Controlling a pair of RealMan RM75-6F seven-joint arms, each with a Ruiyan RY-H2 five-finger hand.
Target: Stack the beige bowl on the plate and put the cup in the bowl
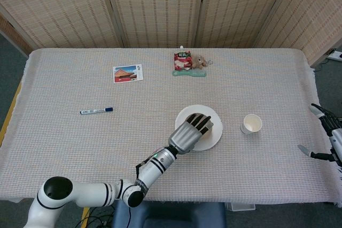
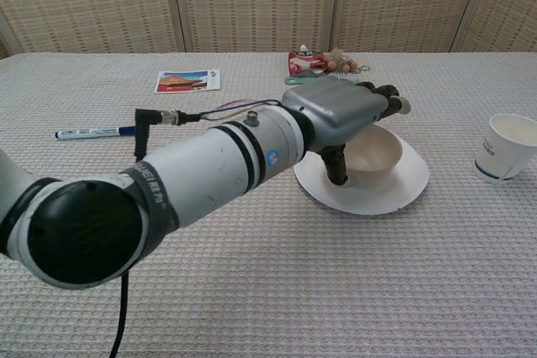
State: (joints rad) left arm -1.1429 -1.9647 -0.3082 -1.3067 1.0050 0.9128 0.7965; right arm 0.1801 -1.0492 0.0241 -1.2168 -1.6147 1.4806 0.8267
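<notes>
The beige bowl sits on the white plate at the table's middle; in the head view the plate shows mostly under my hand. My left hand hovers above the bowl's near-left side, fingers spread and holding nothing. The white paper cup stands upright to the right of the plate. My right hand shows at the table's right edge, fingers apart and empty.
A blue-capped marker lies at the left. A postcard lies at the back left, and a red snack pack with a small toy and a green brush at the back middle.
</notes>
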